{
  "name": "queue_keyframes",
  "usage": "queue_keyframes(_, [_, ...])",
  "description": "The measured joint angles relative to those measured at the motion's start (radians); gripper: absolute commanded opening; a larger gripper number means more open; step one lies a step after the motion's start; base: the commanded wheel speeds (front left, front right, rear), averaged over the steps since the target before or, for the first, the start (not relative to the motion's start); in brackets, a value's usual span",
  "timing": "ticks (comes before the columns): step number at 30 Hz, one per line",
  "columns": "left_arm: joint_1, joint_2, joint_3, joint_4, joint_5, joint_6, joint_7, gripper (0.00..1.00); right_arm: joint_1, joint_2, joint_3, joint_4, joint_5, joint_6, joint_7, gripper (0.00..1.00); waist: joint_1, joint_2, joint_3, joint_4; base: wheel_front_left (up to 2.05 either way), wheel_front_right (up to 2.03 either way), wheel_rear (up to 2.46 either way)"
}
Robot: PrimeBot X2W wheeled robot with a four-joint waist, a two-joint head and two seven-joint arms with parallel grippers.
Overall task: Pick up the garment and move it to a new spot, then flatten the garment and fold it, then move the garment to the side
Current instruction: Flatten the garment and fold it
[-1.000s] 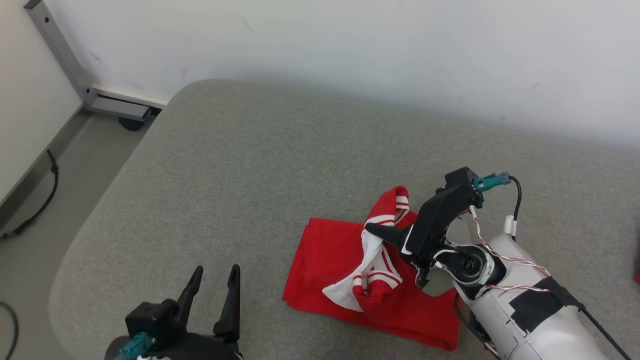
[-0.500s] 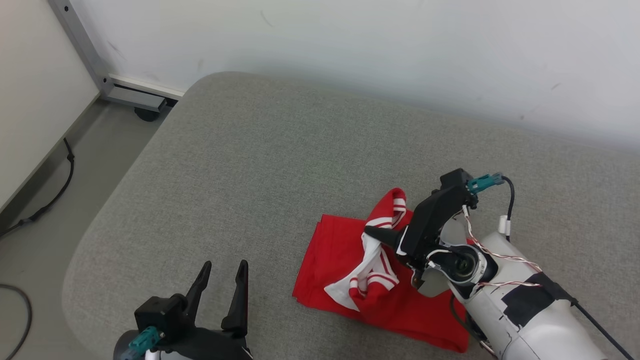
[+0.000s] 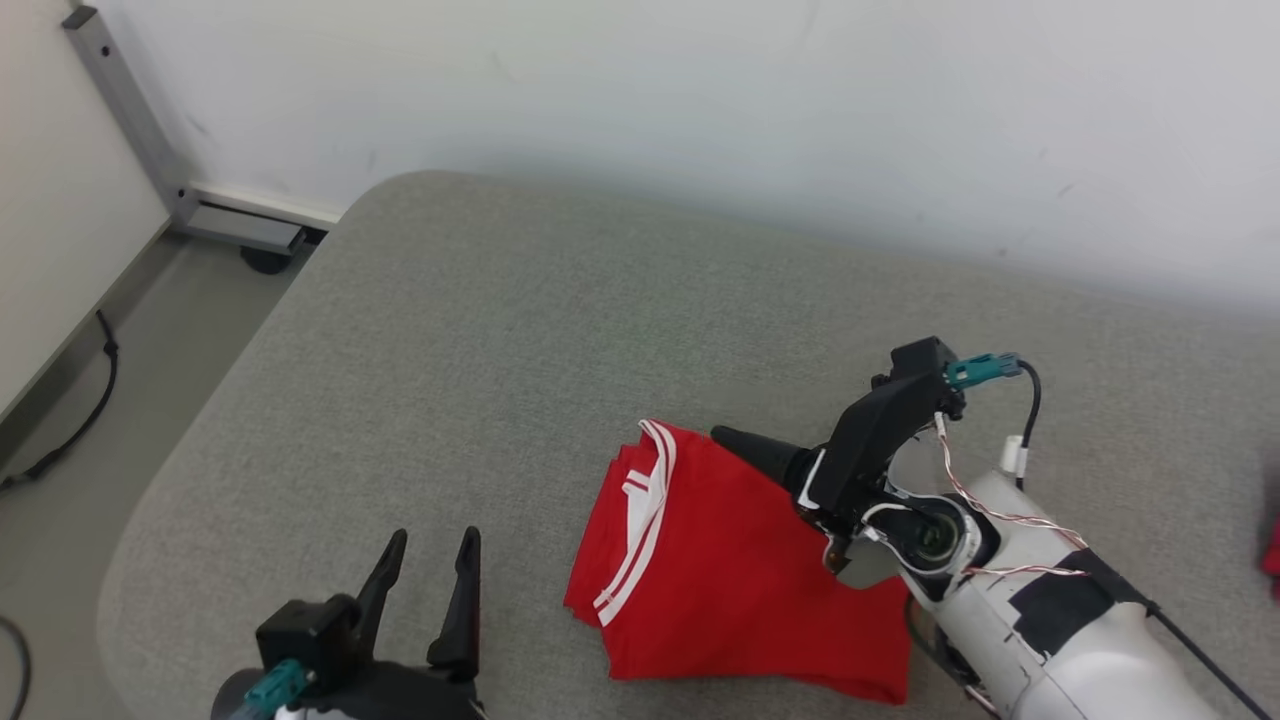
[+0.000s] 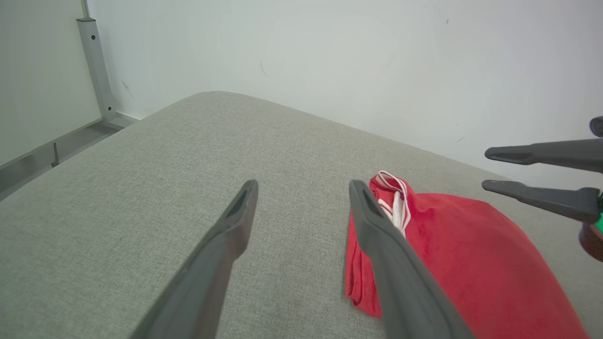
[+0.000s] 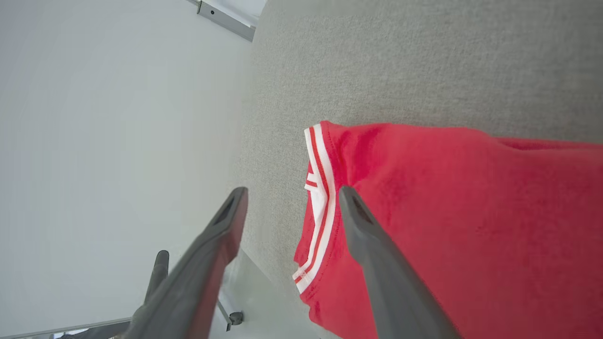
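1. Grey upholstered cushion (image 3: 480, 330) set against a white wall (image 3: 700, 100) is the work surface, with a metal frame post (image 3: 120, 110) standing off its far left corner.
2. A second ago the right gripper (image 3: 735, 445) was pinched shut on a raised flap of the red garment (image 3: 730, 590), with the striped trim (image 3: 648, 500) bunched and twisted under the fingers.
3. That flap has since been laid over and let go. The right gripper's fingers now stand wide apart with nothing between them, just above the garment's far edge.
4. The garment now lies as a compact, fairly flat red rectangle on the near right part of the cushion. Its white-striped trim runs along the left edge, and layered edges show there.
5. The left gripper (image 3: 434, 535) is unchanged: spread wide, empty, and hovering near the cushion's front edge, just left of the garment and apart from it.
6. Judged from this, a fold has just been completed. What seems left is a possible tidy-up press, then gripping the stacked layers together and carrying the bundle to the side. A shallow pinch could lift the top layer alone and undo the fold.
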Motion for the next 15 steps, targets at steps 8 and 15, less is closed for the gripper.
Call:
queue_keyframes(8, [0.038,0.037,0.008,-0.024,0.018,0.001,-0.015,1.00,0.090,-0.143,0.040,-0.049,-0.120,0.021,-0.078,1.00,0.0000,0.0000,-0.026,-0.052,0.00,0.00,0.00])
queue_keyframes(15, [0.051,0.040,-0.001,-0.028,0.045,0.002,-0.015,1.00,0.132,-0.210,0.051,-0.070,-0.174,0.025,-0.124,1.00,0.0000,0.0000,-0.041,-0.077,0.00,0.00,0.00])
